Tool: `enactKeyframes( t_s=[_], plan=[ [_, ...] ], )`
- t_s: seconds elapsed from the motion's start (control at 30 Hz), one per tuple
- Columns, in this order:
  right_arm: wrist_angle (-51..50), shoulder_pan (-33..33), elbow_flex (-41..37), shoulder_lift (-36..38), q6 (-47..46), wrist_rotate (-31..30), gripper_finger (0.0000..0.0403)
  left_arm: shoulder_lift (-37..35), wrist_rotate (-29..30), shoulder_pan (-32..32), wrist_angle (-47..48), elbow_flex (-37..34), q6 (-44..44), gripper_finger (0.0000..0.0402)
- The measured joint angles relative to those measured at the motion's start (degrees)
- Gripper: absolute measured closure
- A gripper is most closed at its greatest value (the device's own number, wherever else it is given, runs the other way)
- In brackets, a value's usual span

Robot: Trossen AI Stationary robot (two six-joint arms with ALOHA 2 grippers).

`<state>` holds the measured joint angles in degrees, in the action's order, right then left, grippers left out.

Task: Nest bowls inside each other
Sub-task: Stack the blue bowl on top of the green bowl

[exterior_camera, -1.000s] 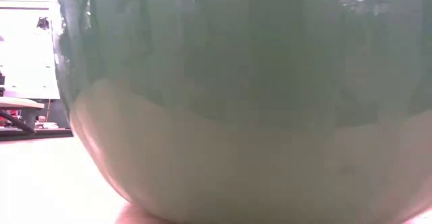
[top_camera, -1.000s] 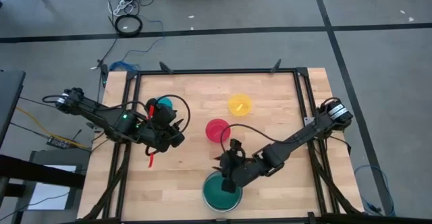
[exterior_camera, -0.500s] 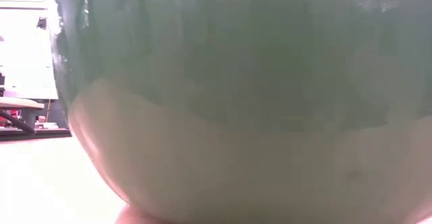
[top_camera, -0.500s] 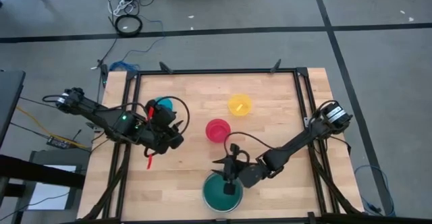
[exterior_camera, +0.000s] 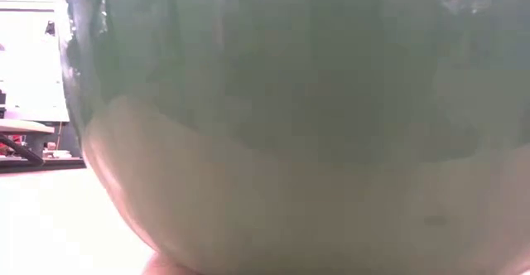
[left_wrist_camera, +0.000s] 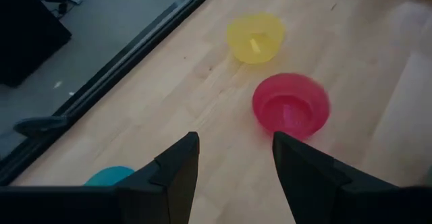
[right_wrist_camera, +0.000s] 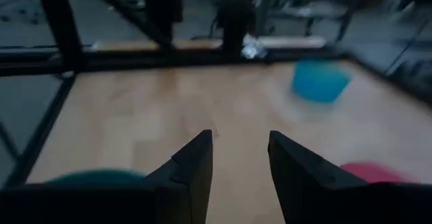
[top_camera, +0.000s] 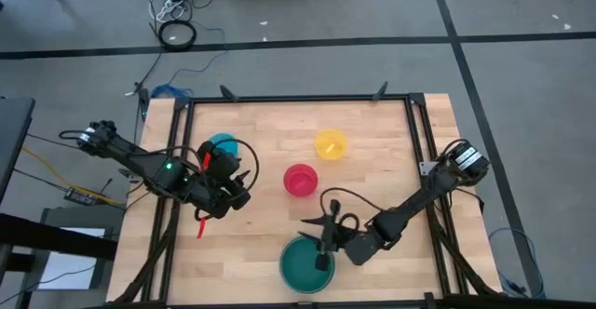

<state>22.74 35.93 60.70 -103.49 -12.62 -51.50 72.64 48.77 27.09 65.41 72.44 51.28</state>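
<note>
high view showed the wooden table point(top_camera: 372, 141) filling the middle of the frame, with the left arm reaching in from the left edge and its left gripper point(top_camera: 235, 194) sitting left of centre, fingers spread apart and holding nothing. just above that gripper, toward the upper left of the tabletop, lay the small cyan-blue bowl point(top_camera: 221, 144), partly covered by the arm and a cable. right of the gripper, near the centre of the frame, sat the red-pink bowl point(top_camera: 300, 180), and above and a little right of it the yellow bowl point(top_camera: 330, 145), the two standing apart from each other. at the lower centre was the large bowl, its dark teal inside showing inside a pale green rim. the right arm came in from the right edge and ran down-left, so that the right gripper point(top_camera: 321, 249) hung over the upper right rim of that bowl; its fingers stood partly apart with nothing between them. in the low view the green wall of the large bowl point(exterior_camera: 298, 76) filled nearly the whole frame, a paler reflection of the table showing on its lower half, with a strip of bright room at the far left. the left wrist view had the cyan-blue bowl point(left_wrist_camera: 110, 175) at the lower left, the yellow bowl point(left_wrist_camera: 254, 38) at upper centre and the red-pink bowl point(left_wrist_camera: 291, 106) to the right of centre. the right wrist view showed teal rim point(right_wrist_camera: 94, 177) at lower left, the cyan-blue bowl point(right_wrist_camera: 320, 79) at upper right and a sliver of red-pink point(right_wrist_camera: 364, 170) at lower right.
</note>
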Motion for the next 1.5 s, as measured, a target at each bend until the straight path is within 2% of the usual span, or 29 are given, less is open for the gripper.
enactKeyframes(
  t_s=[0.13,0.3,0.43,0.5,0.57,0.73,0.8,1.0,1.27,1.5],
  plan=[
    [-5.72,0.09,0.03,5.92,2.27,-6.45,0.0271,0.0,-0.92,0.02,3.22,-2.55,0.53,0.0204],
    [-14.85,0.6,0.05,17.5,-1.93,-14.28,0.0276,0.0,-3.8,-0.3,6.25,-9.17,0.56,0.0204],
    [-26.72,1.55,0.07,27.93,-7.53,-14.15,0.0288,0.0,-6.25,-1.63,6.45,-16.13,0.15,0.0204],
    [-34.19,1.48,0.11,32.54,-11.14,-12.78,0.0295,0.02,-7.35,-3.24,7.18,-19.09,0.12,0.0204],
    [-42.25,0.73,0.12,36.11,-14.49,-11.63,0.0302,0.0,-10.9,-6.16,7.33,-21.03,0.28,0.0204],
    [-57.53,-4.59,0.12,41.23,-21.81,-4.02,0.0309,0.0,-25.95,-15.41,4.81,-22.45,0.0,0.0204],
    [-60.58,-7.53,0.12,41.87,-23.0,0.06,0.0307,0.0,-30.05,-19.52,4.12,-22.28,-0.97,0.0204],
    [-62.04,-16.69,0.1,41.89,-20.78,12.16,0.029,-0.02,-36.5,-32.51,0.52,-21.22,-1.3,0.0204],
    [-59.8,-24.83,0.1,41.75,-17.12,24.07,0.0266,0.88,-34.88,-40.28,-4.39,-19.87,-10.64,0.0204],
    [-57.39,-27.33,0.1,41.75,-14.34,27.75,0.0257,0.94,-33.64,-43.42,-7.94,-21.15,-13.87,0.0204]
  ],
)
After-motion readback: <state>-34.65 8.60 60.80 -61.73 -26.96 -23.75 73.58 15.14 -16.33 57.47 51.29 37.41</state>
